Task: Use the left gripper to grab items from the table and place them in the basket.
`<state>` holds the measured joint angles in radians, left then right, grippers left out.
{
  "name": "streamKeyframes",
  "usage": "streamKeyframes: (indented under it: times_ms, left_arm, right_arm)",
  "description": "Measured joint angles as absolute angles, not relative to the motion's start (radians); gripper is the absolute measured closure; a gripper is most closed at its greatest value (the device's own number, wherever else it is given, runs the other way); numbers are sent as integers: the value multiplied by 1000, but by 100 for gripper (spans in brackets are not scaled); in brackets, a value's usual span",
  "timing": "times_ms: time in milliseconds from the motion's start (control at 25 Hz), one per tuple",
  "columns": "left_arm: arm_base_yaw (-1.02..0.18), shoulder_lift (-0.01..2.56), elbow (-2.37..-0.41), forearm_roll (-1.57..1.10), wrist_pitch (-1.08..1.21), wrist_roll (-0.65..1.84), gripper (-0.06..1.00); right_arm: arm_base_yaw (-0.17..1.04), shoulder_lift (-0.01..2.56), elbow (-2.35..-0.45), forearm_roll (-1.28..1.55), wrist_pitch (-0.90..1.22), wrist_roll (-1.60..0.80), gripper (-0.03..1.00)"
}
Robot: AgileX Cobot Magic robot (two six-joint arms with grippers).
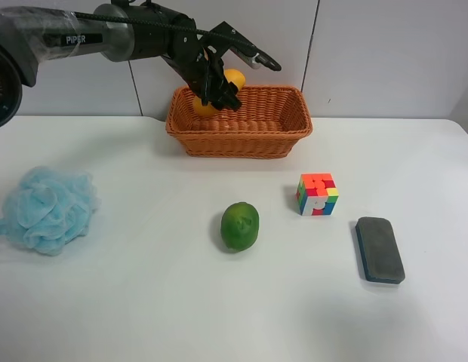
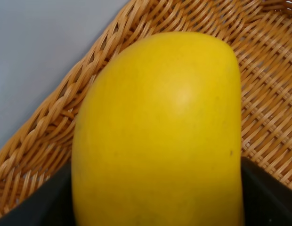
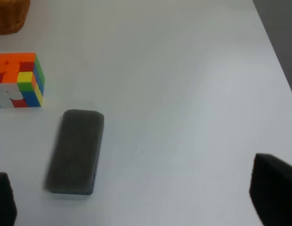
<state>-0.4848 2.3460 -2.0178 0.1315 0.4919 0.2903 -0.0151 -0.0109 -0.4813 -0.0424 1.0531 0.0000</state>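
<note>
My left gripper [image 1: 217,84] is shut on the yellow-orange mango [image 1: 234,76] and holds it over the left end of the wicker basket [image 1: 235,140]. In the left wrist view the mango [image 2: 160,127] fills the frame between the black fingers [image 2: 33,207], with the basket weave [image 2: 268,84] close behind it. On the white table [image 1: 143,302] lie a green round fruit [image 1: 240,225], a puzzle cube [image 1: 318,194], a dark grey eraser [image 1: 380,249] and a light blue pouf [image 1: 49,209]. My right gripper [image 3: 136,193] is open above the table near the eraser [image 3: 75,150] and the cube [image 3: 19,80].
A white tiled wall stands behind the basket. The table's right edge [image 3: 278,56] shows in the right wrist view, and a corner of the basket [image 3: 9,16] shows there too. The right arm is out of the exterior high view.
</note>
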Motion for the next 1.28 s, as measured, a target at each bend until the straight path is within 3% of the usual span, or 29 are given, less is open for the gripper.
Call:
streamKeyframes:
  times_ms: [80, 160, 280, 680, 1040, 1280]
  left_arm:
    - [-485, 2346, -2018, 131, 494, 290, 29]
    - [-485, 2346, -2020, 131, 491, 290, 9]
    - [-485, 2346, -2021, 130, 487, 290, -2]
    - [-485, 2342, -2021, 119, 537, 290, -5]
    - [-480, 2120, -2021, 115, 1145, 238, -5]
    - [-439, 1878, -1982, 102, 1202, 93, -5]
  right_arm:
    - [-15, -11, -481, -42, 1053, 0, -3]
    - [-15, -11, -481, -42, 1053, 0, -3]
    - [-15, -11, -481, -42, 1053, 0, -3]
    - [-15, -11, -481, -42, 1053, 0, -3]
    - [-15, -11, -481, -42, 1053, 0, -3]
    - [-15, -11, -481, -42, 1053, 0, -3]
